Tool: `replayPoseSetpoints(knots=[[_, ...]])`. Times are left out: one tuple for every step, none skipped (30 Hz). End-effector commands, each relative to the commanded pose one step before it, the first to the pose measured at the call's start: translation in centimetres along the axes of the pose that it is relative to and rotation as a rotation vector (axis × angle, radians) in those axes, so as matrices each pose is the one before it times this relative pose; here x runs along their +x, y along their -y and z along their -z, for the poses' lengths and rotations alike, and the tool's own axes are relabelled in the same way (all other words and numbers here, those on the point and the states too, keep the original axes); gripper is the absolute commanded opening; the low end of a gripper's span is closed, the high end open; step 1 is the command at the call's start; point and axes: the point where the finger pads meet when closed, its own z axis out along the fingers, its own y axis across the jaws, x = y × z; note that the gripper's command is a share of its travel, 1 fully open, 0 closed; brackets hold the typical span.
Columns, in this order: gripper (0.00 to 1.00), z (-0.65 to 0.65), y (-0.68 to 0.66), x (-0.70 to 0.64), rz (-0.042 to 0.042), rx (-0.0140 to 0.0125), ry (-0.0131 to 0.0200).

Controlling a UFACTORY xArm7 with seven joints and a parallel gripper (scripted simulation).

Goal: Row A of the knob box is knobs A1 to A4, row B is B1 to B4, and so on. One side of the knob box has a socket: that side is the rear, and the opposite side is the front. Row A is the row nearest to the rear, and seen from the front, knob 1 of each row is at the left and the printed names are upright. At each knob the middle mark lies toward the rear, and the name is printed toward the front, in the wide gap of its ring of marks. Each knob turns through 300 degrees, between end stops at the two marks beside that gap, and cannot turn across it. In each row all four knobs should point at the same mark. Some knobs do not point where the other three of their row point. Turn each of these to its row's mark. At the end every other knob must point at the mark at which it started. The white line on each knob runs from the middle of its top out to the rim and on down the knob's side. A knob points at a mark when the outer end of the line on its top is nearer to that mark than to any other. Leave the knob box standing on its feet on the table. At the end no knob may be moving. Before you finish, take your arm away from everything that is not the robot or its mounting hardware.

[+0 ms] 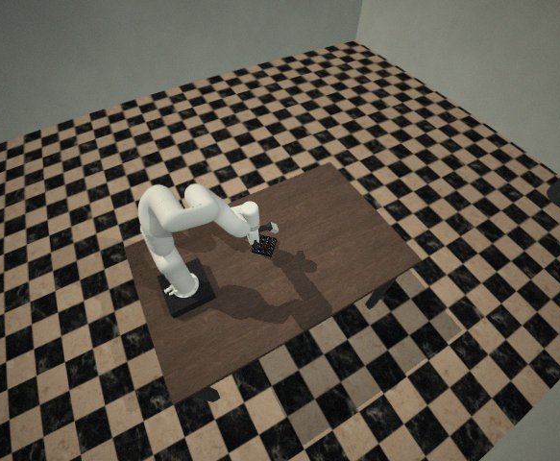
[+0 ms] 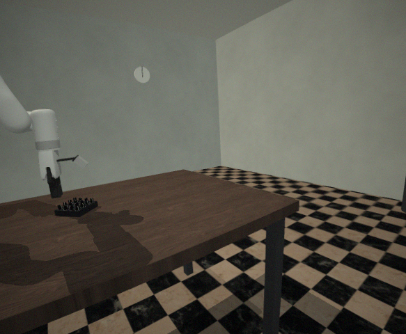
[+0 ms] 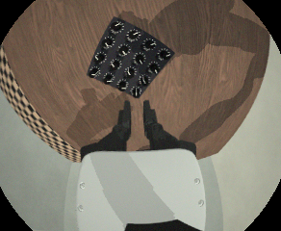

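The black knob box point(image 1: 263, 246) point(image 2: 67, 212) point(image 3: 127, 60) stands flat on the table, turned at a slant in the wrist view. Its knobs stand in a four by four grid with white lines on their tops. The printed names, the socket and the exact marks are too small to read. My gripper point(image 2: 56, 197) point(image 3: 137, 108) is open by a narrow gap with nothing between its fingers. It hangs above the table, higher than the knob tops. In the wrist view the corner knob point(image 3: 136, 90) lies just beyond the fingertips. In the top view the fingertips are hidden.
The wooden table point(image 1: 339, 223) point(image 2: 181, 201) point(image 3: 49, 72) carries the box and the arm's black base plate point(image 1: 205, 282). Shadows of the arm fall across the table beside the box. A camera on a bracket point(image 1: 274, 228) point(image 2: 81, 161) sticks out from the wrist.
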Motion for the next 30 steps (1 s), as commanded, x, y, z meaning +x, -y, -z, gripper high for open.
replayPoseSetpoints(knots=[[0.19,0.21,0.044,0.142,-0.15512,-0.01598,-0.009],[0.19,0.022,-0.002,0.001,-0.03594,-0.00006,-0.00001],[0.19,0.023,-0.002,0.001,-0.03588,-0.00005,-0.00001],[0.19,0.023,-0.002,0.001,-0.03596,-0.00005,-0.00001],[0.19,0.023,-0.002,0.001,-0.03585,-0.00004,-0.00001],[0.19,0.023,-0.002,0.001,-0.03591,-0.00004,-0.00001],[0.19,0.023,-0.001,0.001,-0.03589,-0.00003,-0.00001],[0.19,0.0,0.0,0.0,0.0,0.0,0.0],[0.19,0.0,0.0,0.0,0.0,0.0,0.0],[0.19,0.055,-0.003,0.002,-0.08579,-0.00005,-0.00003],[0.19,0.026,-0.001,0.001,-0.04067,-0.00001,-0.00001],[0.19,0.011,0.0,0.0,-0.01731,0.0,0.0],[0.19,0.017,-0.001,0.0,-0.02561,0.0,0.0],[0.19,0.023,-0.001,0.001,-0.03623,0.0,0.0],[0.19,0.025,-0.001,0.001,-0.03816,0.00001,0.0],[0.19,0.024,0.0,0.0,-0.03644,0.00001,0.0],[0.19,0.023,0.0,0.0,-0.03572,0.00001,0.00001],[0.19,0.023,0.0,0.0,-0.0357,0.00002,0.00001],[0.19,0.024,0.0,0.0,-0.03588,0.00002,0.00001],[0.19,0.024,0.0,0.0,-0.03595,0.00003,0.00002],[0.19,0.024,0.0,0.0,-0.03585,0.00003,0.00002],[0.19,0.024,0.0,0.0,-0.03594,0.00003,0.00003],[0.19,0.024,0.0,0.0,-0.03584,0.00003,0.00003],[0.19,0.024,0.0,0.0,-0.03591,0.00004,0.00004],[0.19,0.0,0.0,0.0,0.0,0.0,0.0],[0.19,0.0,0.0,0.0,0.0,0.0,0.0],[0.19,0.056,0.001,-0.001,-0.08385,0.00009,0.00011],[0.19,0.029,0.0,-0.001,-0.04264,0.00005,0.00007],[0.19,0.012,0.0,0.0,-0.01725,0.00002,0.00003],[0.19,0.017,0.0,-0.001,-0.02553,0.00003,0.00005]])
